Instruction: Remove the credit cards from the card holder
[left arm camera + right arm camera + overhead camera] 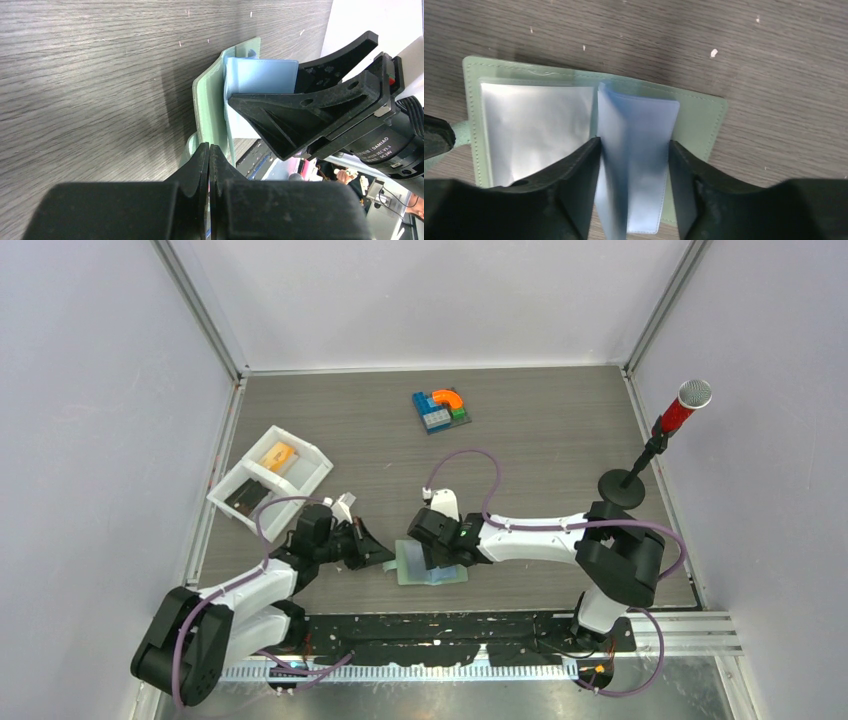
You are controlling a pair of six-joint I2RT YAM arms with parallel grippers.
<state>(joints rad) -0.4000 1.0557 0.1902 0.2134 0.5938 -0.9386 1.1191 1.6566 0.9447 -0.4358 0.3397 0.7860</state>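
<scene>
**Top view:** card holder [408, 568] lies open beneath R gripper [432, 558] and just ahead of L gripper [385, 556] tip.
**L wrist:** L jaws closed, nothing seen between them.
**R wrist:** R jaws astride blue sleeve pages [636, 130], touching both sides; firm clamp cannot tell.
**Tip:** L is at strap tab, R closes slowly.

White arms [530, 533], black joints [620, 558] — purple cables [480, 455], apparently DAMIAO-marked motor [385, 150].
</scene>
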